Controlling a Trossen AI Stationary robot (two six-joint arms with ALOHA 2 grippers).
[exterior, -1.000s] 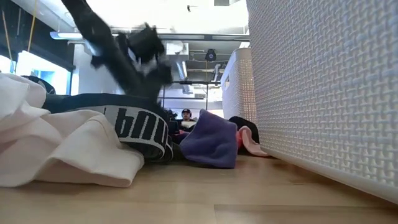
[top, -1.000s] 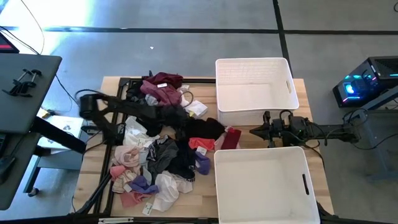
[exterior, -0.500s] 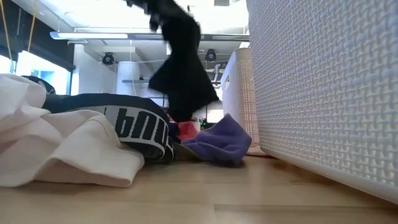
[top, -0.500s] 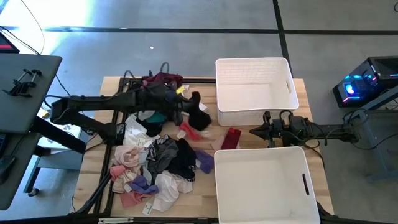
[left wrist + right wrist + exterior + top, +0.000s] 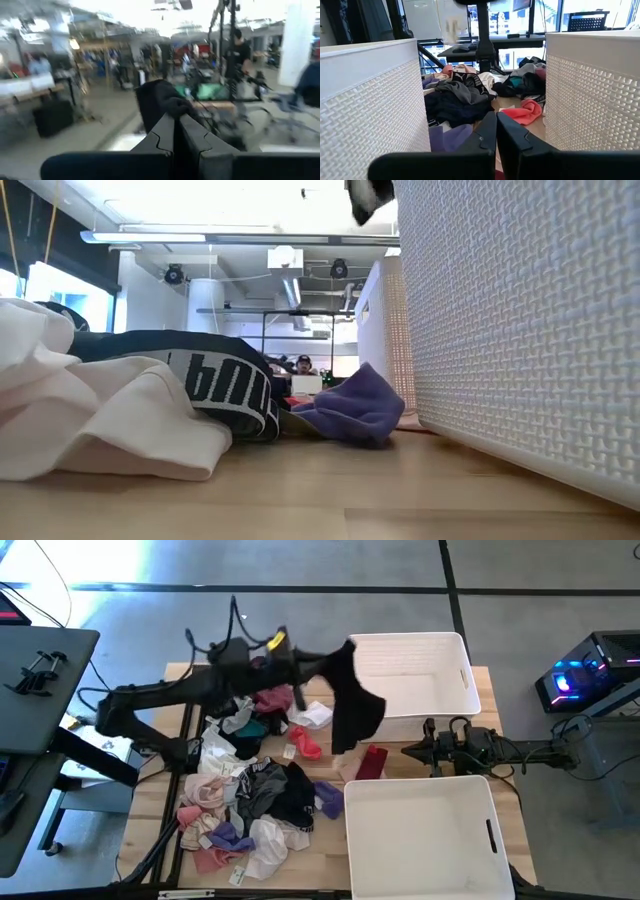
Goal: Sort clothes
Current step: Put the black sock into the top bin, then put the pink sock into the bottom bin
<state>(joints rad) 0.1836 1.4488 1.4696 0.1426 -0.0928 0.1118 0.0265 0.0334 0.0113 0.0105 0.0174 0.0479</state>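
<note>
My left gripper (image 5: 312,664) is raised high over the table's far middle, level and shut on a black garment (image 5: 352,705), which hangs beside the far white bin (image 5: 440,650); its lower tip shows in the low view (image 5: 368,195). The rest of the clothes (image 5: 250,790) lie in a loose pile on the table's left half: white, pink, purple, grey, black, maroon. My right gripper (image 5: 412,750) waits shut between the two bins, low and level, and looks toward the pile (image 5: 465,90). My left gripper pinches the black garment by a bunched upper part (image 5: 170,106) between its two fingers (image 5: 165,134). The fingers lie level and point toward the table's right. The garment hangs slack below them, clear of the table and the pile, against the far bin's left corner.
The near white bin (image 5: 425,840) fills the near right and its woven wall (image 5: 520,330) closes the low view's right side. A red cloth (image 5: 370,762) lies between the bins. A black frame (image 5: 185,740) edges the table's left. People show in the room beyond.
My left gripper has risen steeply from the pile and swung toward the far bin, tipping from pointing down to level. The black garment has come up with it, lifted clear of the table, and hangs free. A small red garment has shifted in the pile.
</note>
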